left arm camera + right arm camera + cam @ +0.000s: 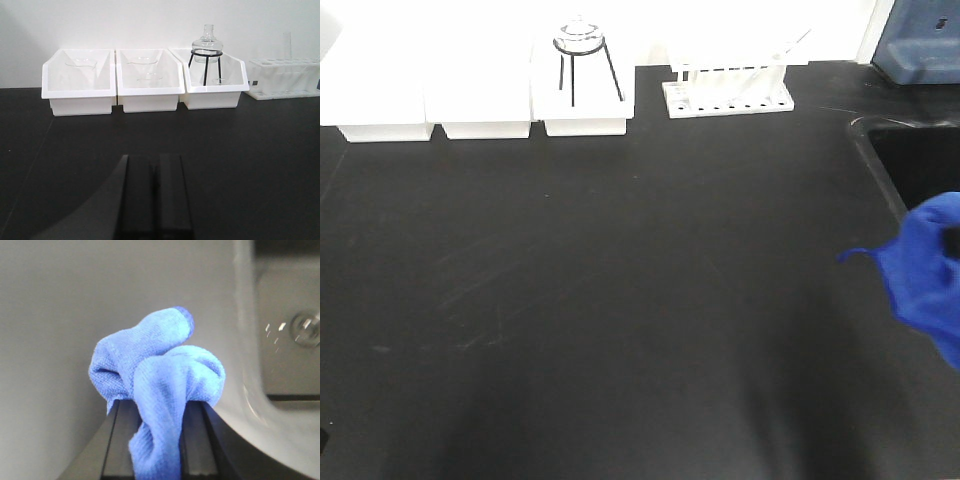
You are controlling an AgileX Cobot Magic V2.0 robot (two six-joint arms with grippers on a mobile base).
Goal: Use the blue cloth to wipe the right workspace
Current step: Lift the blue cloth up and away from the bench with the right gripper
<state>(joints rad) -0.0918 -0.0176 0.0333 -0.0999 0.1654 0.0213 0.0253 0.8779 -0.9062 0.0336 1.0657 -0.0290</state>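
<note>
Right gripper (157,415) pinches the bunched blue cloth (165,375) just beside the sink (244,315); left gripper (156,165) pressed together, empty.

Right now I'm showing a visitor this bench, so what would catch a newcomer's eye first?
The blue cloth, bunched in the right gripper beside the sink, is the one vivid colour against the black benchtop. Next come three white trays along the back wall, the rightmost holding a glass flask on a black tripod.
</note>
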